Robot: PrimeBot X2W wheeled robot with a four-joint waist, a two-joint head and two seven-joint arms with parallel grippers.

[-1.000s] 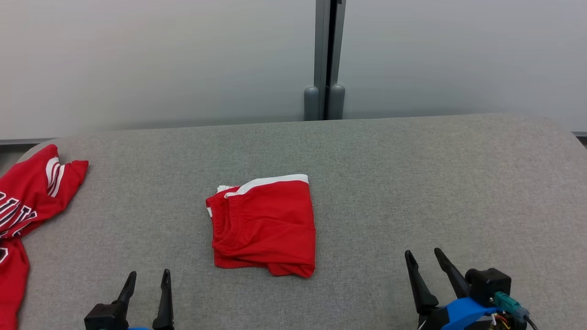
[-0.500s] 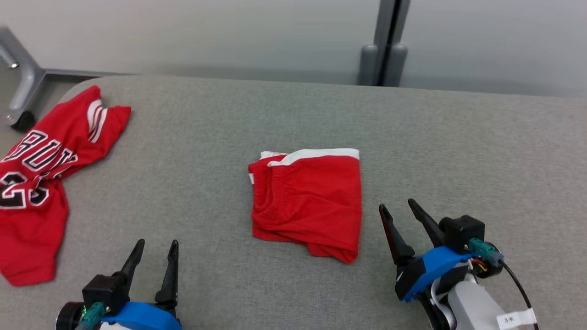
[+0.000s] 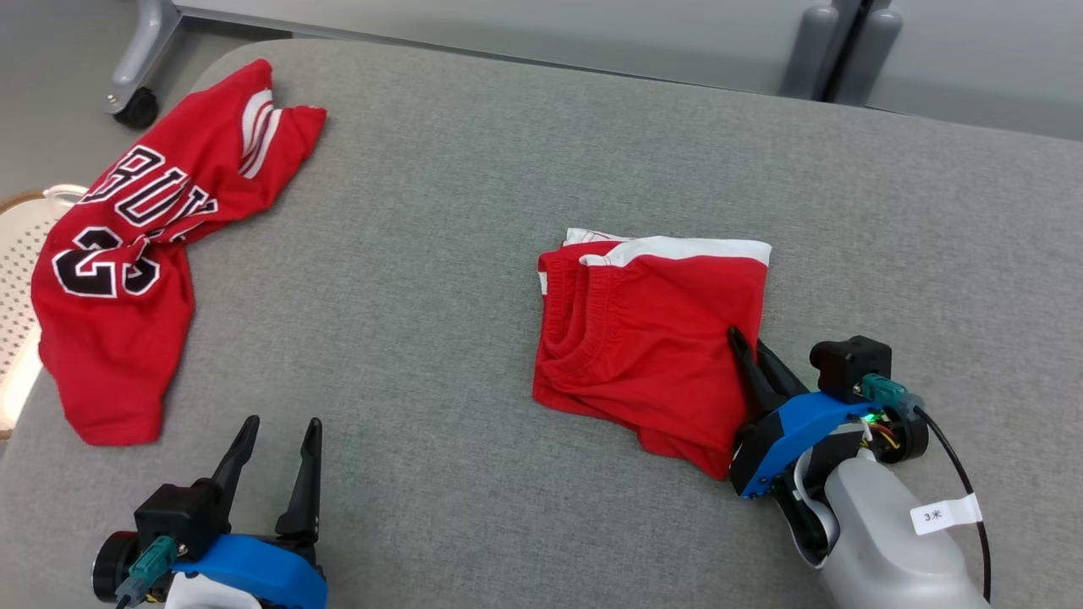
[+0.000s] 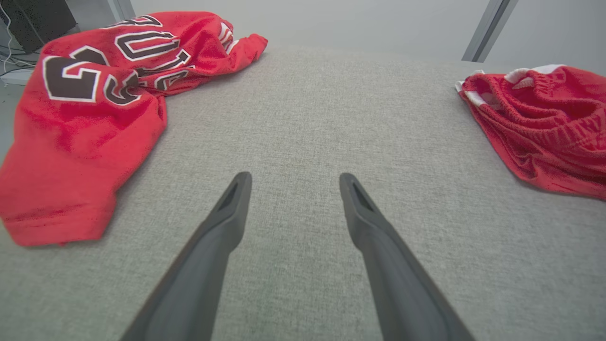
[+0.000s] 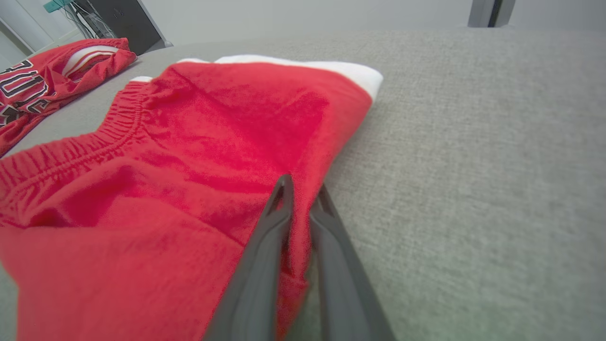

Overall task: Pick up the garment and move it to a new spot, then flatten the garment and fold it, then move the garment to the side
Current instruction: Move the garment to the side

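The garment (image 3: 643,338) is a pair of red shorts with a white band, folded into a rough square on the grey padded table (image 3: 440,211). My right gripper (image 3: 744,340) sits at its right edge, the jaws pinched on a fold of red cloth. In the right wrist view the garment (image 5: 213,142) has fabric caught between the nearly closed fingers of my right gripper (image 5: 304,185). My left gripper (image 3: 283,423) stands open near the front edge, well left of the shorts. In its own view the left gripper (image 4: 294,177) holds nothing, and the garment (image 4: 544,118) lies far right.
A red jersey (image 3: 144,254) with black lettering lies crumpled at the table's left end, also seen as the jersey (image 4: 94,94). A white perforated basket (image 3: 21,254) and a caster wheel (image 3: 135,108) sit beyond the left edge. A grey post (image 3: 833,46) stands behind.
The head camera has swung left and down. My right gripper has moved forward onto the shorts' right edge and closed from open onto the cloth. The left gripper stays open.
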